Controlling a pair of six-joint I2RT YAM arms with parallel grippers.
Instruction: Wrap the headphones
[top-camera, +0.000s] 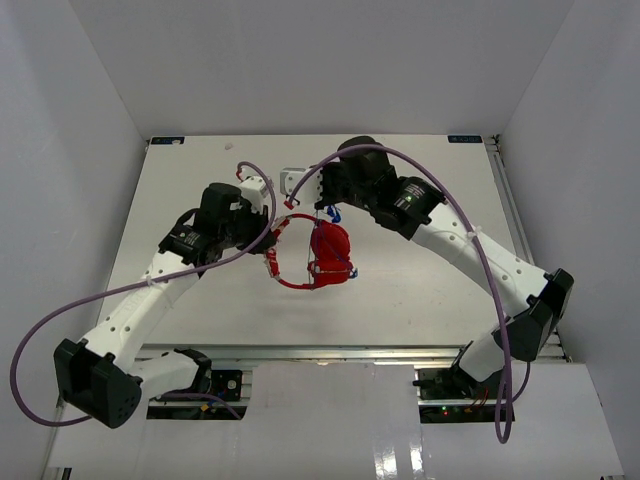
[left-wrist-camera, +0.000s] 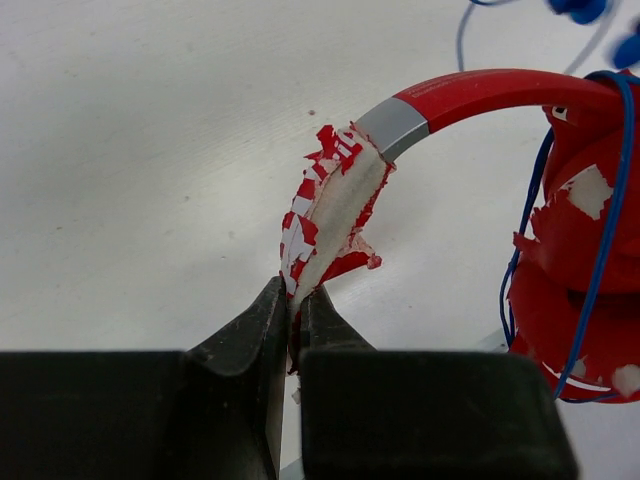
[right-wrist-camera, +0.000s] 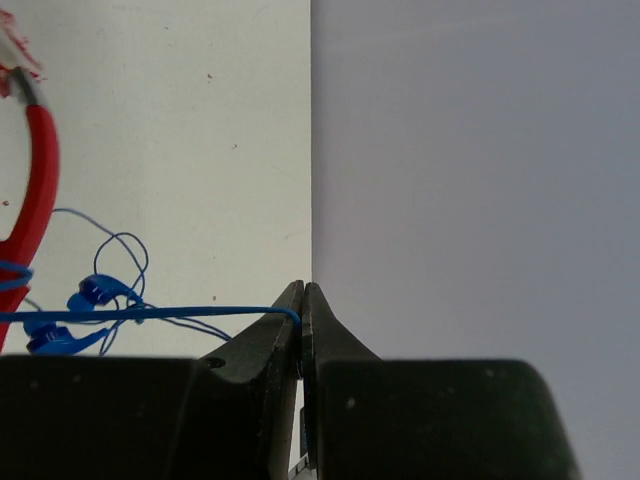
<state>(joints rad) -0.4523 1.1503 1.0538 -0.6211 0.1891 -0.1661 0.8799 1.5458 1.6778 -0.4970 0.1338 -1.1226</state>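
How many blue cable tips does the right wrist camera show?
2: one blue tip above the taut blue cable, one below it, both at left. Others may be hidden.

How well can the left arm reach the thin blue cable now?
Probably not yet: the left gripper is shut on the peeling red-and-white headband pad; the cable lies beyond, around the red cup.

No readable text, no labels or numbers — nothing legible
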